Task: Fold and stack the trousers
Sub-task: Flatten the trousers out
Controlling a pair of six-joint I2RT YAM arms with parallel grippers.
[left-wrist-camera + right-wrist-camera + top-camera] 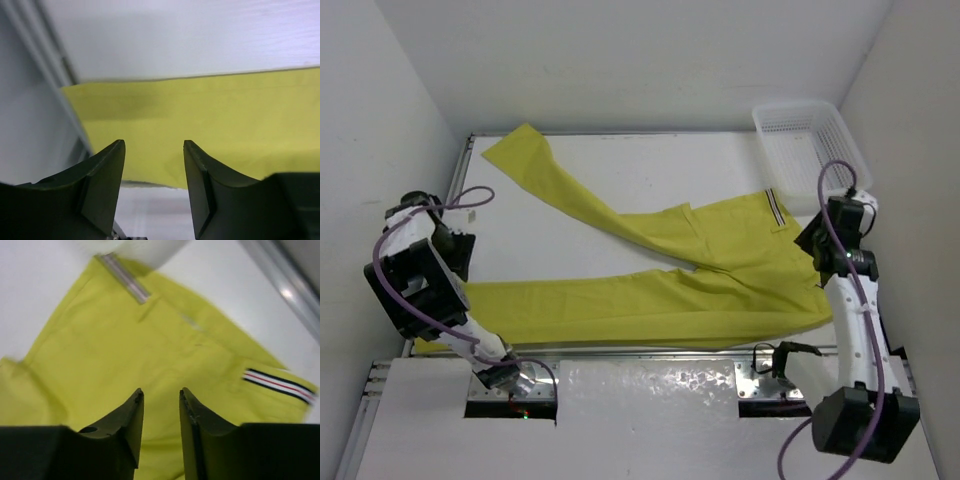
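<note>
The trousers [700, 280] lie spread flat across the counter [650, 170]. The waist with its striped trim [776, 212] is at centre right. One leg runs left along the lower edge and the other angles to the upper left. The left hand [153, 146] hangs open and empty over the lower leg's hem. The right hand [161, 392] is also open, gripping nothing, above the seat. A white basket [772, 140] sits upper right, just beside the waist.
</note>
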